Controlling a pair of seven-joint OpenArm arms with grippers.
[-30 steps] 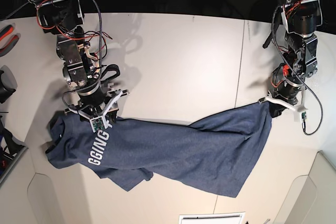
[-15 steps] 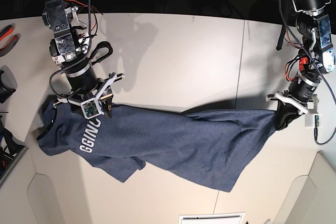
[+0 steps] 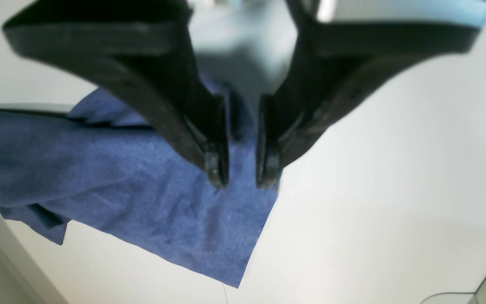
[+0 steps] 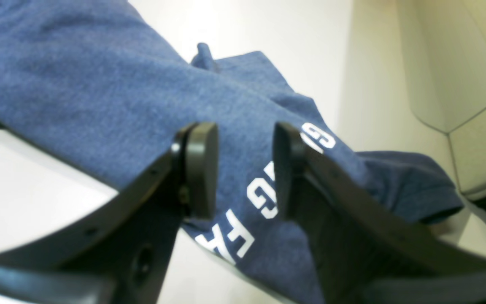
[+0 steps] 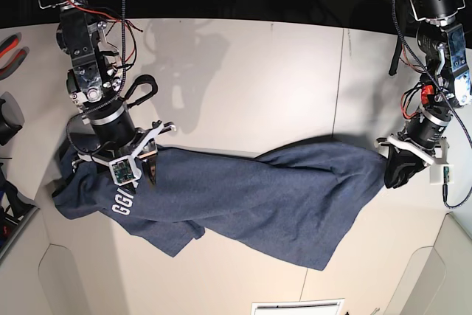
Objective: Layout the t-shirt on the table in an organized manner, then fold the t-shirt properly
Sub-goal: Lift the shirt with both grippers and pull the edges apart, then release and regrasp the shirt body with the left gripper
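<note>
Two arms over the table (image 5: 243, 71), one at each end of the shirt (image 5: 273, 201). I see the shirt stretched in a long band across the lower half of the base frame, from lower left to right of centre, lying on the table with a loose flap hanging toward the bottom edge near centre-left. White letters "GGI" (image 5: 122, 201) show at its left end.

Right gripper (image 5: 136, 164), left side of base frame: it sits at the shirt's upper left edge. In the right wrist view its fingers (image 4: 201, 169) stand apart with a clear gap, blue cloth and white lettering visible between and beyond them. I cannot tell from either view whether any cloth is caught between the pads.

Left gripper (image 3: 241, 169), right side of base frame: it is at the shirt's far right corner. In the left wrist view the two black fingertips (image 3: 217, 166) stand slightly parted, a narrow gap between them, with the corner of the shirt lying flat on the table below. No cloth appears pinched between the tips there.

A dark seam (image 5: 339, 86) runs down the table at right of centre.
</note>
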